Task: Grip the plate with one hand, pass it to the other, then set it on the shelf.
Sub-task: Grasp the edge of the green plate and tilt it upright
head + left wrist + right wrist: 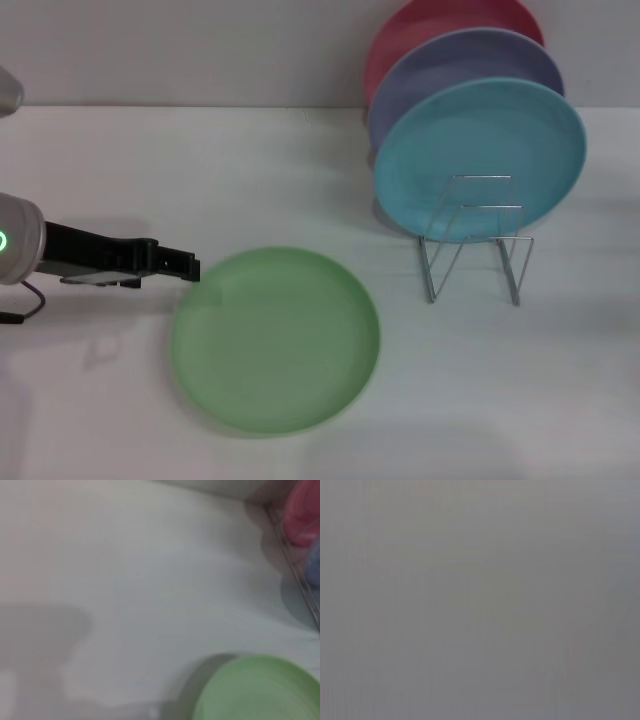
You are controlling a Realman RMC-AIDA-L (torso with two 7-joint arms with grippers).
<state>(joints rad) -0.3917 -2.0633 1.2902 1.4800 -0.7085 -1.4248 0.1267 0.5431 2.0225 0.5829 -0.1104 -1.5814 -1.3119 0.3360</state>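
Plate [275, 340] lies flat on the worktop [200, 170], the left hand [180, 265] at its rim, grip unreadable; fingers could skid off the shallow edge.

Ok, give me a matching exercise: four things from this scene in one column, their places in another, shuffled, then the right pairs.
Things:
1. green plate
2. turquoise plate
3. pink plate
4. left gripper

Places:
A. rearmost of the upright plates in the wire rack
B. at the green plate's left rim, reaching in from the left
C. flat on the white table, left of the rack
D. frontmost of the upright plates in the rack

Pairs: 1-C, 2-D, 3-A, 4-B

The right gripper is not in view.
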